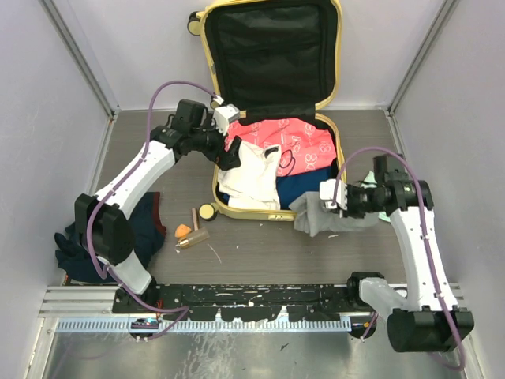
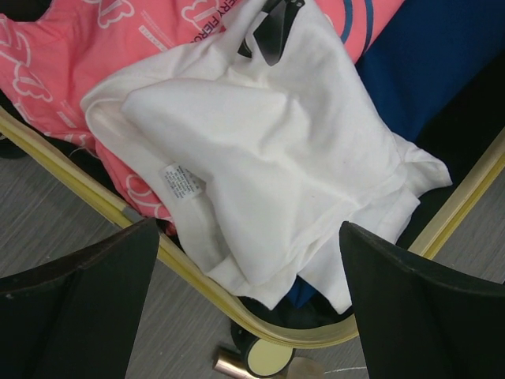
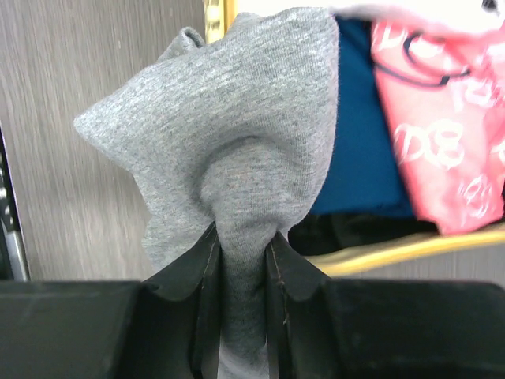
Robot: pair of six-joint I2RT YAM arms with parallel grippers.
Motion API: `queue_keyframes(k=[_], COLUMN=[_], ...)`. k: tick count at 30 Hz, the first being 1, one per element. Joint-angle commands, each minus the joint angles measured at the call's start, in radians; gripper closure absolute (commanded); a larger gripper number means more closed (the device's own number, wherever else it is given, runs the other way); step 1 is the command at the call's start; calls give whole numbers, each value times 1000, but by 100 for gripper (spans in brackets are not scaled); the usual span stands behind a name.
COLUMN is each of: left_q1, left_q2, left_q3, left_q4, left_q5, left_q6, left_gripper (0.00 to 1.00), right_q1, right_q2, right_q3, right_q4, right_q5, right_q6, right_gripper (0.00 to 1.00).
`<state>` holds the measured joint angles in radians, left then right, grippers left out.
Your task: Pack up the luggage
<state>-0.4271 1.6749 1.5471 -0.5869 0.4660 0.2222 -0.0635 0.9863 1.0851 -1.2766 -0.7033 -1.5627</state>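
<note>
right gripper (image 3: 241,253) clamped on a grey garment (image 3: 237,118) at the luggage's front right corner

the luggage (image 1: 268,55) lies open on the table ahead of both arms, lid raised at the back. the grey garment hangs over the luggage's front right rim. the left gripper (image 1: 231,154) hovers over the luggage's left side, jaws wide apart, above a white shirt (image 1: 248,174) lying on a pink shirt (image 1: 296,142) inside the luggage.

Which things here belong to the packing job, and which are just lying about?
Job: luggage, grey garment in right gripper, white shirt and pink shirt inside.
Lying about, untouched: dark clothes pile, orange wedge, gold tube; possibly packed later.
</note>
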Motion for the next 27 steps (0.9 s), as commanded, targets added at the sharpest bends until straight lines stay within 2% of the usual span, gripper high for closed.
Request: queue_keyframes(k=[1,5,10,12,20,27], left_q1=[26,40,54,60,83,90], left_q2=[-49,-53,-62,-63,-72,-86], left_q3=[-1,-2,-8,-7,-19,-48], left_q4=[44,35,27,21,6,5], left_q5=[3,3,1,0,-16,-32], left_q6=[-15,-15,-18,-17,-11,6], left_gripper=[2,2,2,2,2,2], right_q1=[179,295,368,368,333,283], right_q2=[85,232,445,540,770,875], right_q3=[122,217,327,353,390,355], right_q4=[197,262,268,256,403,577], right_q5=[-5,53,104,115,174,216], right_q6=[320,419,432,405,375,347], right_gripper=[99,99,99,99,99,89])
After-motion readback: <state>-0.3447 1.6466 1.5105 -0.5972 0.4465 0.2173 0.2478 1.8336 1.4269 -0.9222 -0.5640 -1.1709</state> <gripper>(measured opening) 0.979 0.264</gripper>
